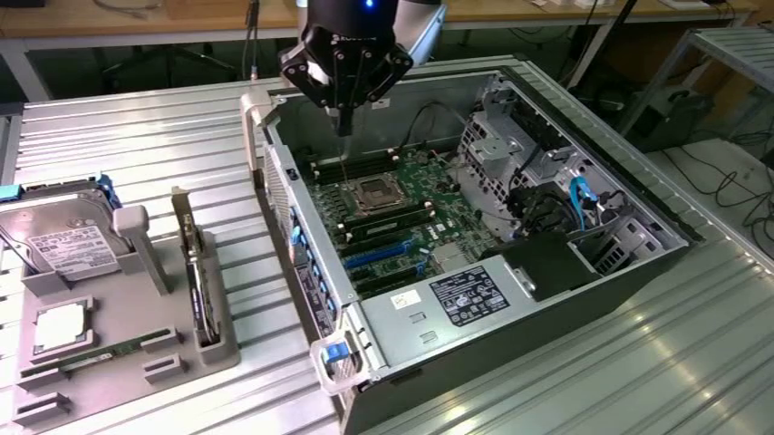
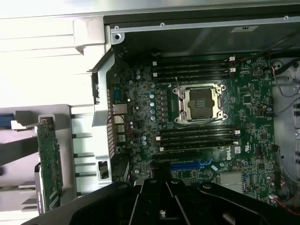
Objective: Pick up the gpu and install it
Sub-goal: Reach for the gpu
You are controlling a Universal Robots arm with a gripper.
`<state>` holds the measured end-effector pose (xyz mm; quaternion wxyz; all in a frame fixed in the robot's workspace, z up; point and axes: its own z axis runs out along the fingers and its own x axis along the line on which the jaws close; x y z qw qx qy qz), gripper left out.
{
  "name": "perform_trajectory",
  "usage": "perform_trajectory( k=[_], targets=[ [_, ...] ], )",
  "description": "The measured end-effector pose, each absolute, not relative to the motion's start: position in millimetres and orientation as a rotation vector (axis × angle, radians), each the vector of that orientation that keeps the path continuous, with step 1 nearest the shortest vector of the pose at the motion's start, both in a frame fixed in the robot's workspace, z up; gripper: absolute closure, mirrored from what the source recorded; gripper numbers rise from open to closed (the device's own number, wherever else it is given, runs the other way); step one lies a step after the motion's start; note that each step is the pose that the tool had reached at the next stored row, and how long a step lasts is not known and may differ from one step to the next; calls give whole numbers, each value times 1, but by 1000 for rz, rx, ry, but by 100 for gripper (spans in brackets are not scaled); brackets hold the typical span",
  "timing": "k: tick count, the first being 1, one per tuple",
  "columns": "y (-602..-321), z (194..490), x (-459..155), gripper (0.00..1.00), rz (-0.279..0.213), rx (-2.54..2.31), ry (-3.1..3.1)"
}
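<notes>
**Exterior view:** gripper (image 1: 344,125) is hanging over the open PC case (image 1: 629,272), above the motherboard (image 1: 400,213) at the case's far end. Fingers are pinched together, nothing between them.

The gpu (image 1: 194,267) is standing on edge in a slot of the grey holder (image 1: 221,349), along the holder edge facing the case and well apart from the gripper. The holder is sitting on the slatted metal table (image 1: 145,145), toward the table edge on the exterior view's left. The hard drive (image 1: 61,240) is sitting at the holder's opposite edge.

**Step:** I'm reading this as pre-pick. The card is untouched and not yet in the case. The pick is calling for:
- opened jaws
- a squared approach onto the card's top edge
- a straight lift out of the slot

**Wrist view:** gripper (image 2: 161,197) is looking down on the CPU socket (image 2: 204,103) and the blue expansion slot (image 2: 187,165). The gpu (image 2: 49,164) is showing just outside the case wall, upright in the holder.

**Card:** it's showing as a thin flat board, dark edge-on in the exterior view. In the wrist view the component face is showing greenish. A pale upright strip at its far end is probably the bracket, can't confirm.
</notes>
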<state>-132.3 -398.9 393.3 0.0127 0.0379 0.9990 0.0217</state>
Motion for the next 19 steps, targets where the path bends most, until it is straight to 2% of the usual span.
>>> perform_trajectory(
  k=[19],
  targets=[
    [-399, 393, -143, 89, 68, 118, 3114]
  ],
)
